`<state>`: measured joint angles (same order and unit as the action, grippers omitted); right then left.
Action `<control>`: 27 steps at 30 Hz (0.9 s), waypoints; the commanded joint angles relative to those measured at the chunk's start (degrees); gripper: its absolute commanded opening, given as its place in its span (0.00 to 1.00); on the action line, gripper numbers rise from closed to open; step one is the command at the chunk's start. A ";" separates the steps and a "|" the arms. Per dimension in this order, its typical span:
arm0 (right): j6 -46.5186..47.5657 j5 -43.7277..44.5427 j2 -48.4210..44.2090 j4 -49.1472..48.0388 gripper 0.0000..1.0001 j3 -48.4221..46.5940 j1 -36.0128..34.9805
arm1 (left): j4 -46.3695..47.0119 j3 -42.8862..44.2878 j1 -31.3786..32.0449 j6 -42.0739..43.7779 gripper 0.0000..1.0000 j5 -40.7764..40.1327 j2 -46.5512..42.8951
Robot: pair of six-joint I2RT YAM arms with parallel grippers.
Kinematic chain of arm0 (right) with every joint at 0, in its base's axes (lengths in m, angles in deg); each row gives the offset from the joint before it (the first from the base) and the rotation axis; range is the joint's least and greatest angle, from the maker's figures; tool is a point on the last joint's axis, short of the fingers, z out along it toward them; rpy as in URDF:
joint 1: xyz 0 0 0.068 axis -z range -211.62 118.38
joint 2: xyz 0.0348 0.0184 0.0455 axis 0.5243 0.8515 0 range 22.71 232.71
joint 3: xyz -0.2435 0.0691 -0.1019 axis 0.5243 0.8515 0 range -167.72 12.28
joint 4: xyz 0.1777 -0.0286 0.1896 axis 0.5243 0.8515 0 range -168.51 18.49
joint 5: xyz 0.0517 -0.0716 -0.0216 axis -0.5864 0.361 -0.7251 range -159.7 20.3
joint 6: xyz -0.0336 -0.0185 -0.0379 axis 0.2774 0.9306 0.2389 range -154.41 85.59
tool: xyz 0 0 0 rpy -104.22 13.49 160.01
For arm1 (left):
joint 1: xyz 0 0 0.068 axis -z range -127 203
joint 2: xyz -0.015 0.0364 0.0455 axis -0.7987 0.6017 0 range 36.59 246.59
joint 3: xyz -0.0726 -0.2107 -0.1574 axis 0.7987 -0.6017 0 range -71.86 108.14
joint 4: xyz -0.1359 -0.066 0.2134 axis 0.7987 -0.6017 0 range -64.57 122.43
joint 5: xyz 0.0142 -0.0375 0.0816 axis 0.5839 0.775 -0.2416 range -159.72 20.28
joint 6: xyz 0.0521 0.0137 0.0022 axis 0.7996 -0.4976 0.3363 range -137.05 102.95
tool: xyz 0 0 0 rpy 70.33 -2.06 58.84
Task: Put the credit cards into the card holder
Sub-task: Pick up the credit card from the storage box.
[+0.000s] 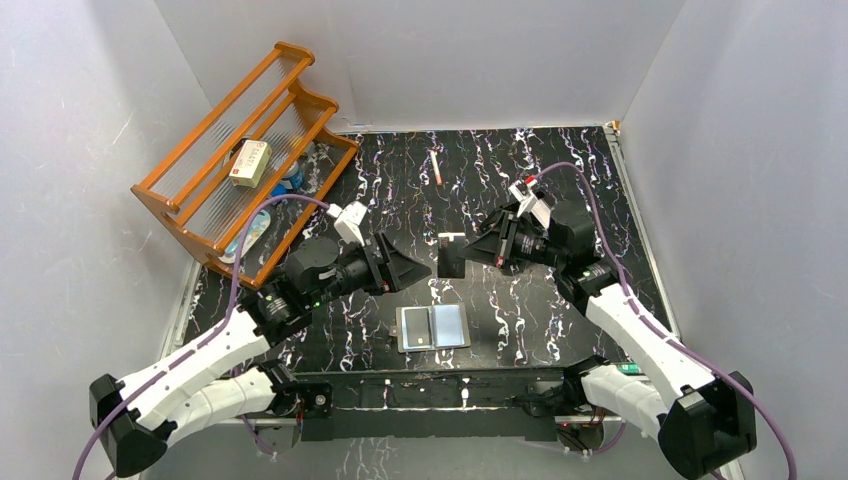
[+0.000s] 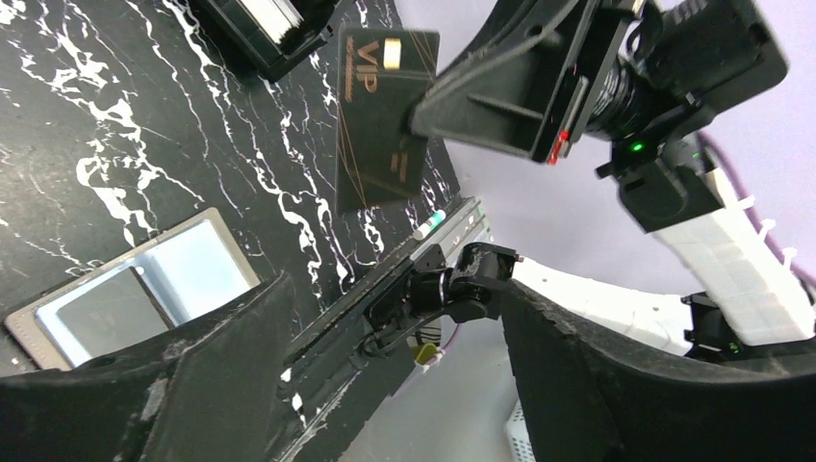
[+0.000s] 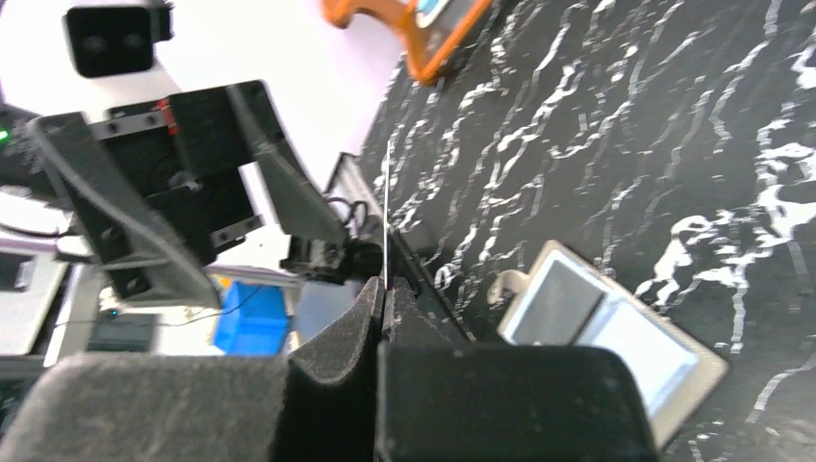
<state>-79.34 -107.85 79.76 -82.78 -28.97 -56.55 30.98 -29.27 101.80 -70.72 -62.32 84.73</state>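
Right wrist: my right tool (image 3: 383, 289) pinches the black VIP card (image 2: 380, 125) by its edge; I judge it stiff and slick. My left tool (image 2: 395, 289) gapes empty.

Top looks down — close wrist views share card holder (image 1: 433, 327).

L gripper (image 1: 422, 268) jaws wide apart, facing R gripper (image 1: 471, 249) pinched on card (image 1: 451, 257), both mid-air.
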 commanded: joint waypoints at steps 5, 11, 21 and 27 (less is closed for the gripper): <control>-17.49 -9.83 -3.93 -23.25 0.01 7.13 -0.29 | 8.15 2.66 -0.28 0.26 0.67 5.90 6.63; -22.24 -12.03 -3.09 -30.43 0.03 9.96 -0.27 | 13.96 2.45 -0.28 -0.56 0.54 7.34 9.50; -14.94 -10.71 -3.69 -17.75 0.17 9.36 -0.33 | 11.95 1.80 -0.28 -0.94 0.00 4.90 9.33; -10.04 -3.94 -4.74 -3.99 0.47 7.48 -0.34 | 6.36 0.68 -0.33 -0.39 0.00 1.65 7.58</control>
<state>-93.90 -115.85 76.51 -95.70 -18.65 -56.50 40.71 -28.03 101.84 -71.70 -57.38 94.83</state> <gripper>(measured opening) 0.418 0.010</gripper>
